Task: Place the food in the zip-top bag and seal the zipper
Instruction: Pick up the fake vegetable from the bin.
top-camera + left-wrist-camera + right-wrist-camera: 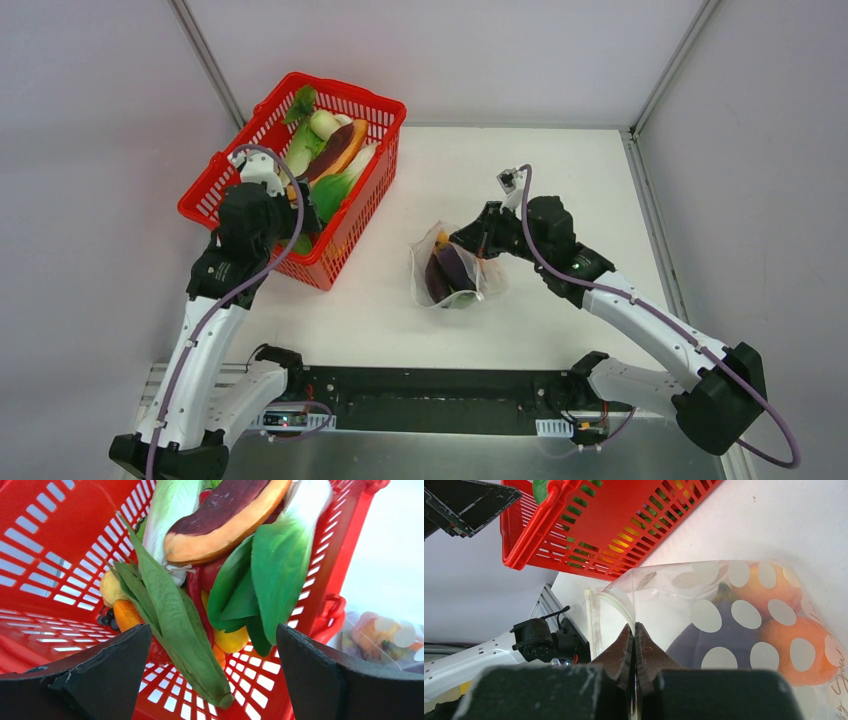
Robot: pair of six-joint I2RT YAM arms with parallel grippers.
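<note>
The food lies partly in a red mesh basket (pixel 375 110) at the back left: a pale white radish (pixel 322 126), green leaves (pixel 280 565), a long green leaf (pixel 170 615) and a purple-and-orange slice (pixel 225 515). My left gripper (pixel 212 630) is open and empty over the basket's near end (pixel 300 225), with the long green leaf between its fingers. The clear, white-dotted zip-top bag (pixel 450 272) lies mid-table and holds a dark purple eggplant (pixel 724 630) and orange fruit (pixel 809 645). My right gripper (pixel 634 626) is shut on the bag's open lip by the zipper strip (pixel 591 620).
The basket's near wall (pixel 589 535) stands just left of the bag. Grey enclosure walls run along the table's back and right sides (pixel 650 190). A black mounting rail (pixel 430 400) with both arm bases lies at the near edge.
</note>
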